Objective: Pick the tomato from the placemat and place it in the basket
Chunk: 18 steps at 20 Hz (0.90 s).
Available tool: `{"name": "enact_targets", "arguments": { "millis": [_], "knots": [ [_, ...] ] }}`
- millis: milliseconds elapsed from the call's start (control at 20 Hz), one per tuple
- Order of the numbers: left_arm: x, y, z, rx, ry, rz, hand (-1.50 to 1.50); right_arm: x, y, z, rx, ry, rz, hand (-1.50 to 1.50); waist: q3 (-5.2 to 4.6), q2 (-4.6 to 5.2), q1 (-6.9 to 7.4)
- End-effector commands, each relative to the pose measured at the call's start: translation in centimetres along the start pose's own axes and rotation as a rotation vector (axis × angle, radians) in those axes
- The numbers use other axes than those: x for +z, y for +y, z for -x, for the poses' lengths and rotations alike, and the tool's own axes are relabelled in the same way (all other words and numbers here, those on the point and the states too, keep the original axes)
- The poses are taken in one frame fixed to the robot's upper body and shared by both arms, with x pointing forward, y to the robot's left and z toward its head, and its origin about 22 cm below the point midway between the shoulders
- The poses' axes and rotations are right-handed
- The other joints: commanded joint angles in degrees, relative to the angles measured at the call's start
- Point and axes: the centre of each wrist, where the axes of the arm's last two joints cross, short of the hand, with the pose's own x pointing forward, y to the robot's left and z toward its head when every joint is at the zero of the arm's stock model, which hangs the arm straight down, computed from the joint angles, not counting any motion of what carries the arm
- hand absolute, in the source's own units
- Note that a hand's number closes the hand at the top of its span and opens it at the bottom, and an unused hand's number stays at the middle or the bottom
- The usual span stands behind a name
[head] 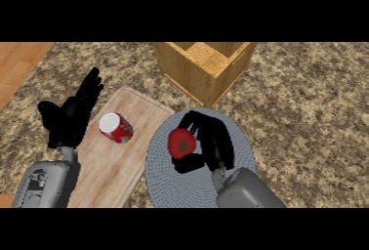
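Note:
A red tomato (180, 142) with a green stem lies on the round grey placemat (160, 171) in the lower middle. My right hand (210, 141) is beside it on the right, fingers curled around its far side and thumb near its lower edge, touching or nearly touching it. The hand looks curled around the tomato rather than open. The wooden basket (204, 63) stands at the top centre, just beyond the placemat. My left hand (72, 114) rests open at the left, fingers up.
A wooden cutting board (108, 166) lies left of the placemat, with a red can (116, 128) standing on it close to my left hand. The counter is speckled stone; a wooden surface (18, 63) shows at the upper left.

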Motion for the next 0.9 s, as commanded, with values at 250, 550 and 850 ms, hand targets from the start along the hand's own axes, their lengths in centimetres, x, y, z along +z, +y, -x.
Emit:
{"name": "enact_targets", "arguments": {
  "millis": [250, 550, 850],
  "knots": [
    [-0.6, -0.7, 0.1, -0.019, 0.015, 0.03, 0.0, -0.9, 1.2, -7.1, -0.145, -0.137, 0.232, 1.5, -0.47, -0.59, 0.77],
    [-1.3, -0.9, -0.2, -0.02, 0.024, 0.012, 0.0, -3.2, 0.4, -11.7, -0.152, -0.11, 0.314, 1.5, -0.65, -1.02, -0.38],
    [-1.3, -1.4, 0.1, -0.008, 0.025, 0.014, 0.0, -6.0, -1.4, -15.3, -0.238, -0.078, 0.458, 1.5, -0.7, -0.77, -0.09]
  ]
}}
